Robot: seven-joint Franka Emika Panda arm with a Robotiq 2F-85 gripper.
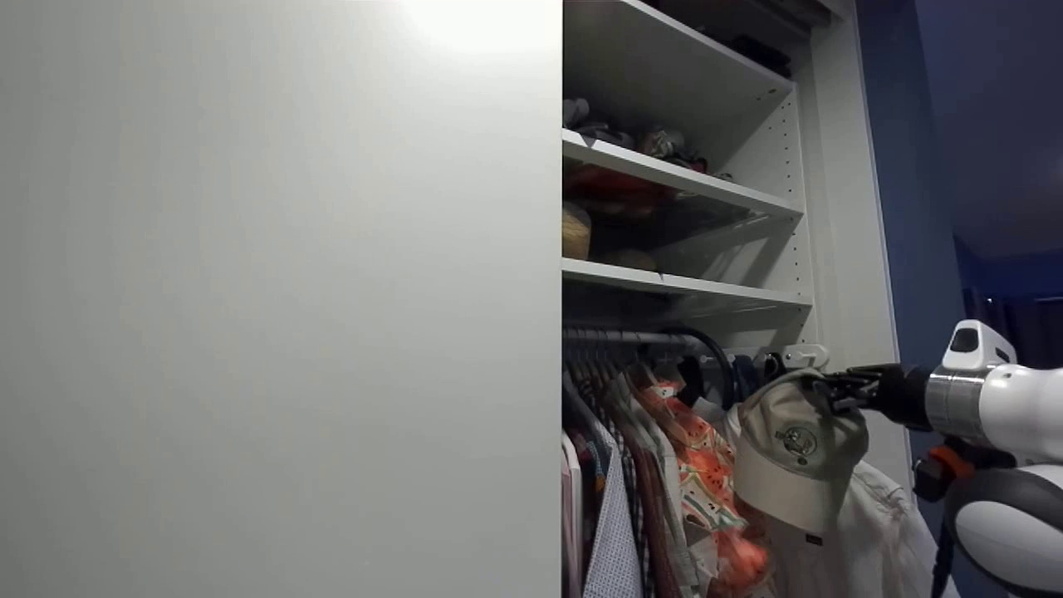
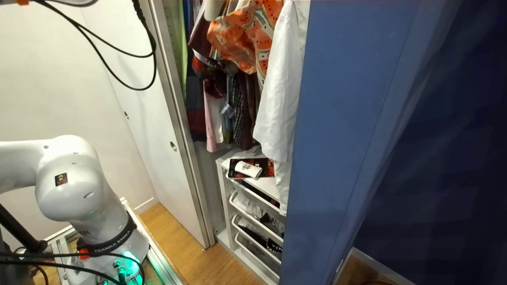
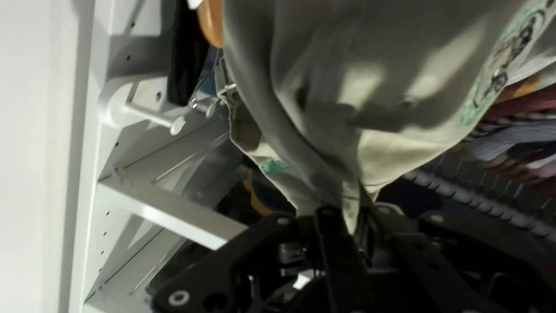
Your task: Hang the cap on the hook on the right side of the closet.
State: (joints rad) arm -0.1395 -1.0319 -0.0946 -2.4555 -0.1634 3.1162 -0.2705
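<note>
Nearest of all in the wrist view is the claw (image 3: 354, 214), its dark fingers clamped on a pinched fold of the cap (image 3: 321, 100), a hold that looks firm enough to carry it. The khaki crown hangs from that pinch, brim lowermost in an exterior view, and what seems to be its back strap, with a glint of metal, faces the white hook (image 3: 151, 115). The hook, a gap away, juts from the right-hand panel of the closet (image 1: 760, 158) and ends in a round knob; the cap isn't on it yet, so I'd call this the lining-up. Were it me, I'd bring the strap's loop over the knob rather than shove the crown at it, slide the cap in until cloth lies well behind the knob, then sink a touch so the hook takes the weight before the fingers part. Back out straight and slowly afterwards, so no fold gets dragged off. Mind the white shelf (image 3: 173, 216) a little above the hook: there isn't much room to lift. And steer wide of the black thing (image 3: 184, 69) hanging near the hook, and of the white shirt (image 1: 884, 531) behind the cap, where the brim could snag.
</note>
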